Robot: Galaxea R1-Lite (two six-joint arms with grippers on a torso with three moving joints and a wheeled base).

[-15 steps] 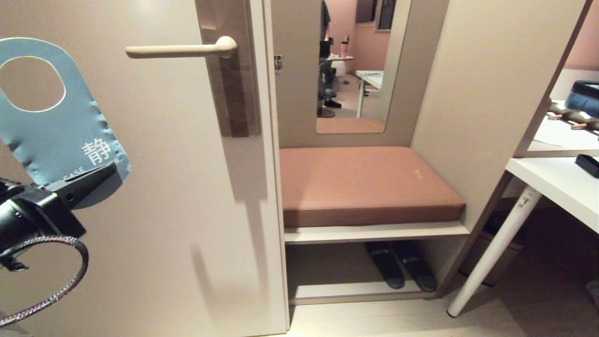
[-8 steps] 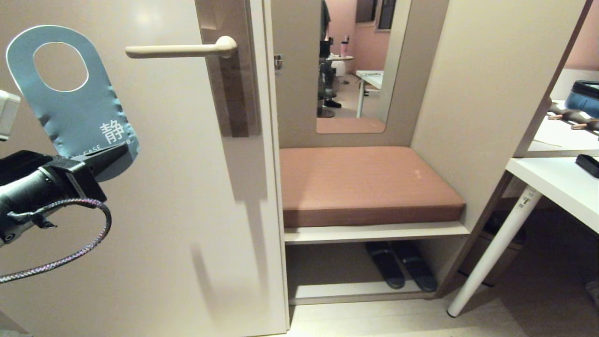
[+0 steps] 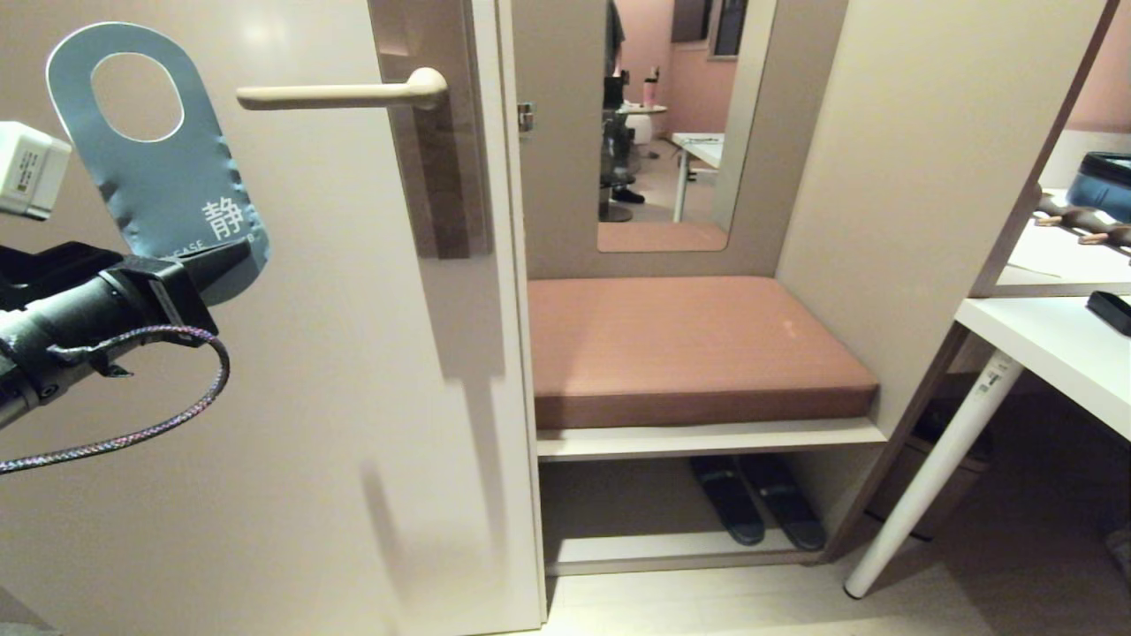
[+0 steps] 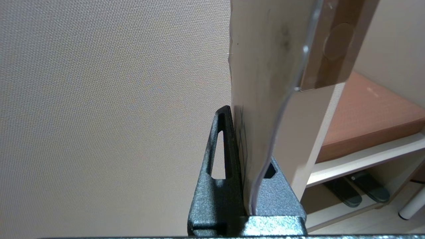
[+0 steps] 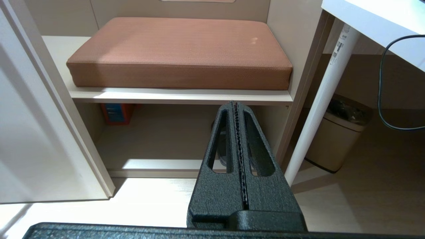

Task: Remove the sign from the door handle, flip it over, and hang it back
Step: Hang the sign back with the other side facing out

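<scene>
Left gripper (image 3: 221,261): jaws clamped on the lower end of the sign (image 3: 159,150), blue face toward the head camera, oval hole uppermost. Sign: off the door handle (image 3: 340,93), held upright to its left, near the lever's free tip, in front of the door (image 3: 292,397). Step in hand, by judgement: rehanging. Next move calls for lining the hole with the lever tip and sliding it on. Right gripper (image 5: 240,149): closed, empty, parked low by the bench (image 5: 179,53).

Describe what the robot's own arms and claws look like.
The left claw has black, rough-textured tapered fingers with long slots, on a black arm with a braided cable loop and a white labelled block. The right claw matches, with ribbed inner pads.
</scene>
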